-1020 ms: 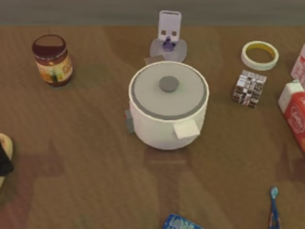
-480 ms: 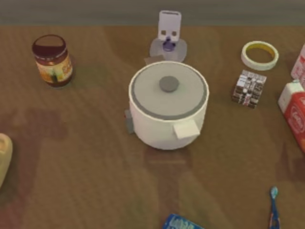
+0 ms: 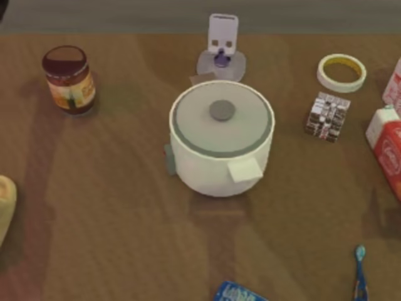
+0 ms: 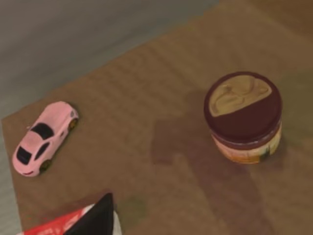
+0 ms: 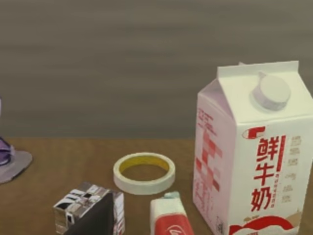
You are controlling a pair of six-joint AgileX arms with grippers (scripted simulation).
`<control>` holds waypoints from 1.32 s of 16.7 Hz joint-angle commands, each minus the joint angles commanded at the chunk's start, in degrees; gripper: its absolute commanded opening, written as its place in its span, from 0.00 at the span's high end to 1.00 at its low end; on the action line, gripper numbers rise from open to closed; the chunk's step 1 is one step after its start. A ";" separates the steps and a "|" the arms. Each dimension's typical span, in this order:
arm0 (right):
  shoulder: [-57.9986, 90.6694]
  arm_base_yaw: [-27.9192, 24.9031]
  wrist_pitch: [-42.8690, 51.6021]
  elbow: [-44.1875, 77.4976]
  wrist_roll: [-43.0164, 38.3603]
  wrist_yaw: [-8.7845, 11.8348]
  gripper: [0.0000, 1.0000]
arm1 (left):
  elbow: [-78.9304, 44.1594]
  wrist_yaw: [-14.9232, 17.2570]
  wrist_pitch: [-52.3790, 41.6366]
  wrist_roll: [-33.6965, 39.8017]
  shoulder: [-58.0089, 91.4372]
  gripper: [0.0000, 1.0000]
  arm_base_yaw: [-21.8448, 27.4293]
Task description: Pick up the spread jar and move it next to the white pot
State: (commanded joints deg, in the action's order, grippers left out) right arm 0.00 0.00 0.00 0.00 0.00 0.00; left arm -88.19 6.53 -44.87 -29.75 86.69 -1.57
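The wooden bench (image 3: 113,207) carries everything. Largest on it is the white pot (image 3: 220,139), at the middle of the top view, upright with its grey-ringed lid and round grey knob on. All places below are given from this pot.

The milk carton (image 5: 252,161) stands well to the pot's right, at the bench's right edge; a red-and-white tube (image 3: 390,150) lies just beside it.

The spread jar (image 3: 69,79) stands upright well apart from the pot, to its left and toward the far edge, dark lid on, orange-yellow label facing out. No pincer touches it; the left wrist view looks down on its lid (image 4: 243,106).

The white-and-purple stand (image 3: 222,49) sits just behind the pot. The scrambled puzzle cube (image 3: 328,116) lies to the pot's right, with the tape roll (image 3: 341,72) beyond it toward the far edge.

A pink toy car (image 4: 45,137) shows only in the left wrist view, farther from the pot than the jar. A blue toothbrush (image 3: 360,276) lies toward the near right edge.

Neither pincer shows clearly: only a dark tip enters each wrist view, so I cannot tell whether either is apart or together.
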 joint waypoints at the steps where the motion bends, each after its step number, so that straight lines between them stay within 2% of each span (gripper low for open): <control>1: 0.00 0.00 0.00 0.00 0.00 0.00 0.00 | -5.91 0.65 -3.15 -1.92 6.01 0.00 0.07; 7: 0.00 0.00 0.00 0.00 0.00 0.00 0.00 | -38.51 4.34 -20.43 -12.26 38.96 0.00 0.51; 12: 0.00 0.00 0.00 0.00 0.00 0.00 0.00 | -58.35 6.54 -30.81 -18.39 58.86 0.00 0.68; 16: 0.00 0.00 0.00 0.00 0.00 0.00 0.00 | -66.40 7.39 -34.98 -20.86 66.90 0.00 0.69; 22: 0.00 0.00 0.00 0.00 0.00 0.00 0.00 | -67.02 7.39 -35.29 -21.04 67.80 0.00 0.37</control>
State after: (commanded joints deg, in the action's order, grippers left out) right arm 0.00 0.00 0.00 0.00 0.00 0.00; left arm -155.21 13.92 -80.15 -50.80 154.49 -1.19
